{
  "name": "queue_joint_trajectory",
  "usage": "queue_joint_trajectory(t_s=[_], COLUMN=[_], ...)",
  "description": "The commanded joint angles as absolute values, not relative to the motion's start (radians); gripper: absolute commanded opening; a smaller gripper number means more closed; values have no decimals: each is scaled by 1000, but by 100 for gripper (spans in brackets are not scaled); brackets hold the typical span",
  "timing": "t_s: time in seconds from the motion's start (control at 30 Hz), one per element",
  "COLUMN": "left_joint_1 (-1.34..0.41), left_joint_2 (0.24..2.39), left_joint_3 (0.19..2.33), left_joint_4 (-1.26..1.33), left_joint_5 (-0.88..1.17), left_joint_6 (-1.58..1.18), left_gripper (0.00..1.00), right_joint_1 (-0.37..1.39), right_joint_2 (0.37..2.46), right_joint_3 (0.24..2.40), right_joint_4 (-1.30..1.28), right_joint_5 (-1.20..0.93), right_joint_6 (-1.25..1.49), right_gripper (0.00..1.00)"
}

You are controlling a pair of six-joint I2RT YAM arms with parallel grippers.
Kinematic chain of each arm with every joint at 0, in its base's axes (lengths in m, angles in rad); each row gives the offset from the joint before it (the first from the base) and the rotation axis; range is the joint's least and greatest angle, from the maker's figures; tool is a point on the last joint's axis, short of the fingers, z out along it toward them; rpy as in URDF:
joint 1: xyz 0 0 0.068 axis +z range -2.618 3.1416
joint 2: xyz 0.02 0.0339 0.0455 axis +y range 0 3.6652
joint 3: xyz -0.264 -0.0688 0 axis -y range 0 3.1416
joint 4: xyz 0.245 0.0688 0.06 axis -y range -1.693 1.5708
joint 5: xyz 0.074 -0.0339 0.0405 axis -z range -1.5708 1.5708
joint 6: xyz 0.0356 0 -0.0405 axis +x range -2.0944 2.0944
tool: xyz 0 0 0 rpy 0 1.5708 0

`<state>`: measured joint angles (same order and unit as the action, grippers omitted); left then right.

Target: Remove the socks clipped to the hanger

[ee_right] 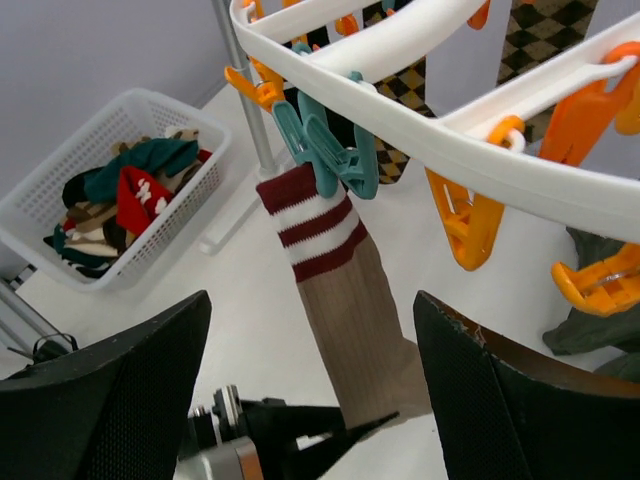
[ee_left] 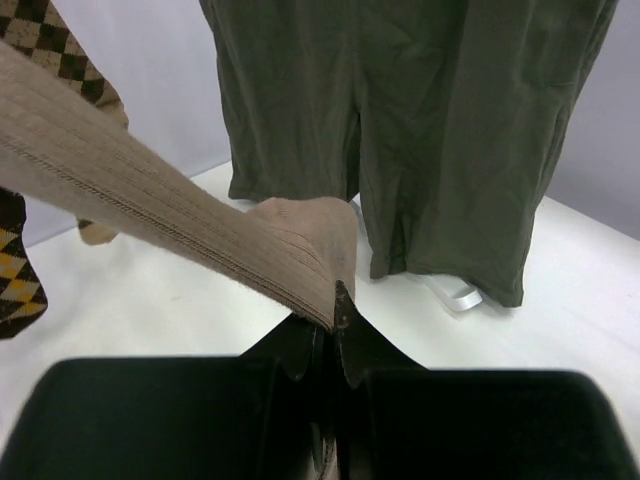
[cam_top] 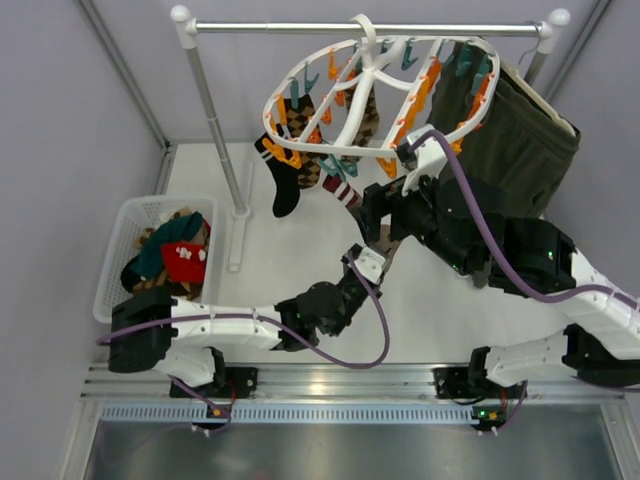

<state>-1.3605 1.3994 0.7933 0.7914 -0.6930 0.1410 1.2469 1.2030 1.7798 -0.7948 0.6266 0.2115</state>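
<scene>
The round white hanger (cam_top: 385, 62) hangs on the rail, with orange and teal clips; its rim crosses the right wrist view (ee_right: 420, 110). A tan sock with a red-and-white striped cuff (ee_right: 360, 310) hangs from a teal clip (ee_right: 330, 150). My left gripper (ee_left: 335, 300) is shut on that sock's heel and pulls it taut; it also shows in the top view (cam_top: 383, 250). My right gripper (ee_right: 312, 300) is wide open with the sock between its fingers, below the clip. A black sock (cam_top: 283, 180) and argyle socks (cam_top: 305, 140) stay clipped.
Large dark green shorts (cam_top: 515, 140) hang at the right, close behind my right arm. A white basket (cam_top: 120, 230) holding several socks stands at the left. The rail's pole (cam_top: 215, 120) stands between the basket and the hanger.
</scene>
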Motion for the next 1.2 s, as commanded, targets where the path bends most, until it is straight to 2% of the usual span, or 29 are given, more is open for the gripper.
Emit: queue_joint_trajectory(t_s=[0.0, 0.3, 0.63, 1.17], left_joint_1=[-1396, -1454, -1470, -1473], left_joint_2=[1436, 1480, 1483, 1480], left_joint_3=[867, 910, 910, 900], left_joint_4=[819, 821, 821, 821], left_joint_5=[-727, -761, -802, -779], left_joint_6=[210, 276, 302, 288], left_gripper=[0, 0, 0, 0], right_joint_1=[1243, 1241, 1241, 1230], right_joint_2=[1224, 1377, 1540, 1620], right_joint_3=[1865, 2049, 2209, 2183], right_joint_4=[-833, -911, -962, -911], right_joint_5=[653, 703, 804, 1028], right_joint_6=[196, 129, 83, 19], right_gripper=[78, 70, 66, 59])
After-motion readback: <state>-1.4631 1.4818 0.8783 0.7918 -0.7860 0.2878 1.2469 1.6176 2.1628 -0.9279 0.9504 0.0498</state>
